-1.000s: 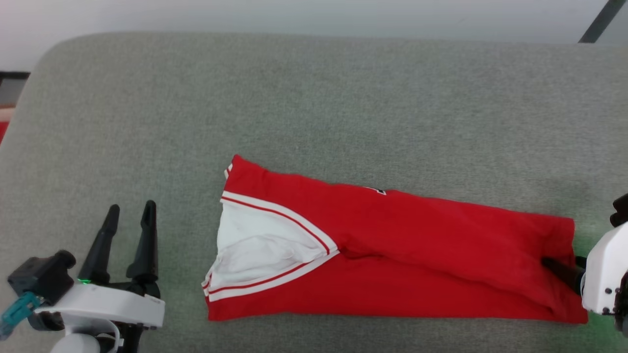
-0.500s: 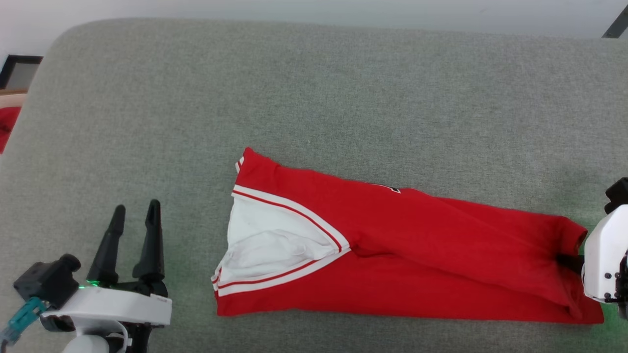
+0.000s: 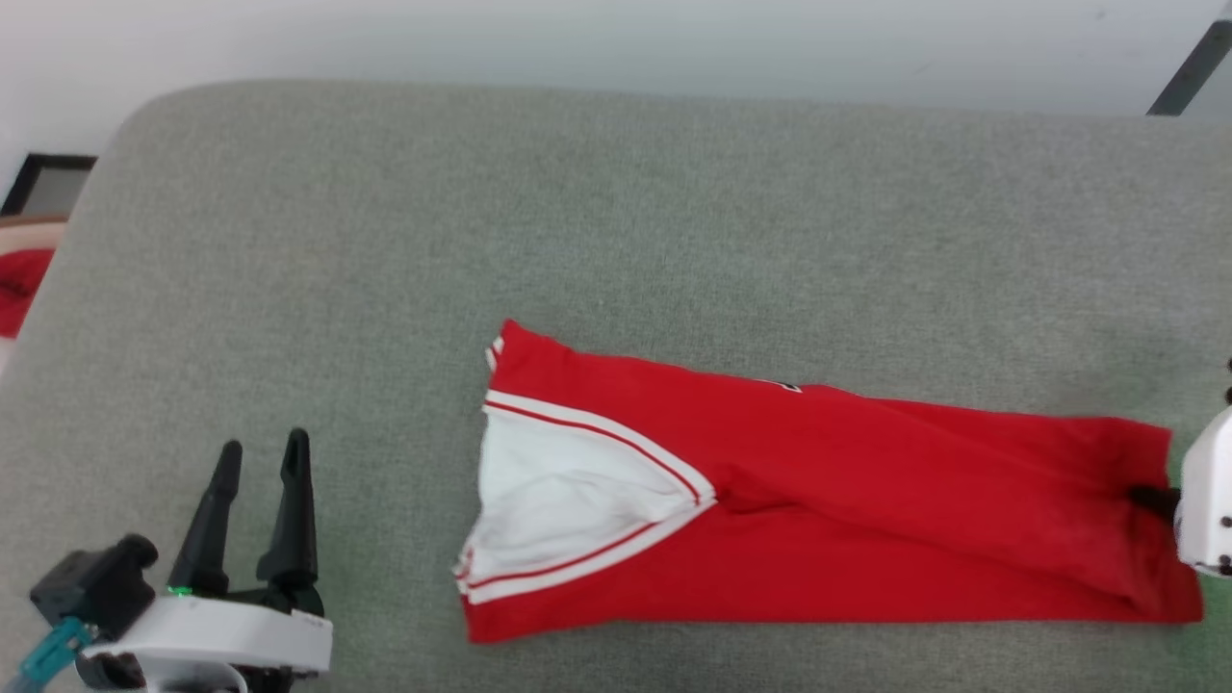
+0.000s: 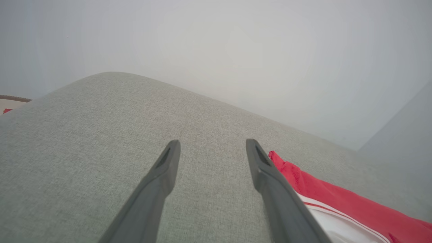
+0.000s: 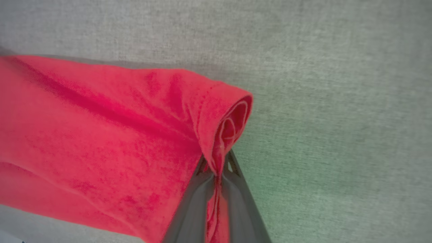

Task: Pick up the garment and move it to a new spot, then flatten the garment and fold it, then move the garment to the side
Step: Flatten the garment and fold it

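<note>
The garment (image 3: pixel 866 510), a red jersey with a white sleeve and striped trim, lies folded into a long strip across the grey cushion (image 3: pixel 577 212). At its right end my right gripper (image 5: pixel 216 168) is shut on the bunched red hem (image 5: pixel 229 125), which is lifted a little off the cushion. In the head view that gripper (image 3: pixel 1155 500) shows as dark fingers against its white housing at the right edge. My left gripper (image 3: pixel 260 457) stands open over bare cushion to the left of the garment, holding nothing; its wrist view shows the red cloth (image 4: pixel 337 202) beside the right finger.
The cushion's rounded left corner (image 3: pixel 125 125) drops off toward a floor with a dark frame (image 3: pixel 48 183) and something red (image 3: pixel 19 289). A pale wall (image 3: pixel 616 38) runs behind the cushion. Bare cushion stretches behind and left of the garment.
My right gripper has shut on the hem at the garment's right end. The head view has shifted, so the whole scene sits further right and lower. The left gripper stays open.
</note>
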You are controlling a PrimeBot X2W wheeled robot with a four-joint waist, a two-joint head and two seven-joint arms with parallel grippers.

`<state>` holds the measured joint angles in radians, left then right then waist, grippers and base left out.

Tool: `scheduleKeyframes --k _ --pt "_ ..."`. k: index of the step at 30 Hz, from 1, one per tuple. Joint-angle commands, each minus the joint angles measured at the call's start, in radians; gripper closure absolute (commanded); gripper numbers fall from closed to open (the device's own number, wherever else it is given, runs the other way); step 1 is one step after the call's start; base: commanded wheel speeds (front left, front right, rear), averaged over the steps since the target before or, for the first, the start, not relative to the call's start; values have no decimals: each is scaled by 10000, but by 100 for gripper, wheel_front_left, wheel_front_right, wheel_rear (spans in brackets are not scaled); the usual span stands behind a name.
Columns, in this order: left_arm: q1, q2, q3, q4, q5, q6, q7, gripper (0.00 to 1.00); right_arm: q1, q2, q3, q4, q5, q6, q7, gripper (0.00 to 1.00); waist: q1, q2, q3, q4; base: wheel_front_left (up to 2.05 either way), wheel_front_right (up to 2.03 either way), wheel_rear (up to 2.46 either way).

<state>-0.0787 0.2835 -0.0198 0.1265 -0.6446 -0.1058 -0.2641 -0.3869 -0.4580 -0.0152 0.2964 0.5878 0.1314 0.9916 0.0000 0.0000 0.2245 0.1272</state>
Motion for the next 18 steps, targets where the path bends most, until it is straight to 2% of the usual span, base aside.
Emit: scheduleKeyframes --k 1,11,14,18 --pt "166 -23 47 31 119 -50 6 0 -174 -128 -82 135 -29 -15 -90 100 0 0 -222 -102 0 0 0" --pt "433 -34 23 162 103 -122 6 0 -579 -1338 -422 1804 -68 -15 -746 100 0 0 -705 -216 0 0 0" --pt "520 1 34 209 64 -140 6 0 -737 -1379 -289 2060 -22 -13 -774 100 0 0 -858 -298 0 0 0" --pt "687 17 38 262 5 -143 10 0 -691 -1283 21 1681 277 -13 -750 100 0 0 -1082 -435 0 0 0"
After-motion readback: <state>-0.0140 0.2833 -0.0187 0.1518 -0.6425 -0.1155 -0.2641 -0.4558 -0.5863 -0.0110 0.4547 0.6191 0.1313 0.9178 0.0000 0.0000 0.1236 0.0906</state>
